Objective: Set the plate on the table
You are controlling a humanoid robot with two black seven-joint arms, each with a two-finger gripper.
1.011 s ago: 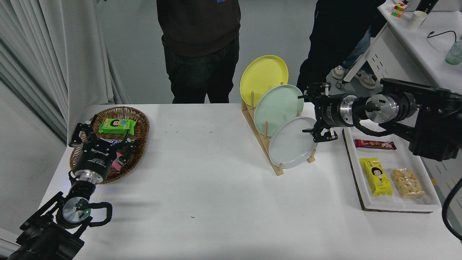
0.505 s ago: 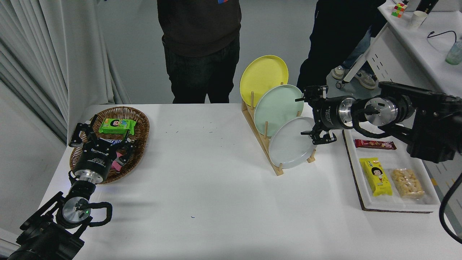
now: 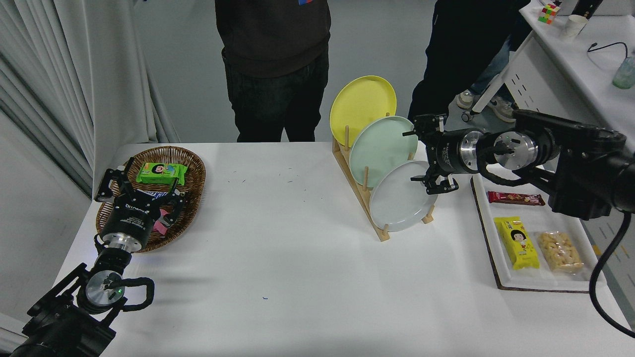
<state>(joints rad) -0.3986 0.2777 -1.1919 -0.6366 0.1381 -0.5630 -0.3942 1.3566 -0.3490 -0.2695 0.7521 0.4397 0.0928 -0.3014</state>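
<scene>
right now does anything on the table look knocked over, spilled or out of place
Nothing stands out. The pale grey plate, mint green plate and yellow plate lean neatly in the wooden rack. Snacks lie inside the white tray and wicker basket. The right tool is open beside the plates.

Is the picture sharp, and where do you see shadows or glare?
Head view: sharp throughout, evenly lit; soft shadows spread on the table beside the left gripper; no strong glare on the pale grey plate; the right gripper is crisp, unblurred.
</scene>
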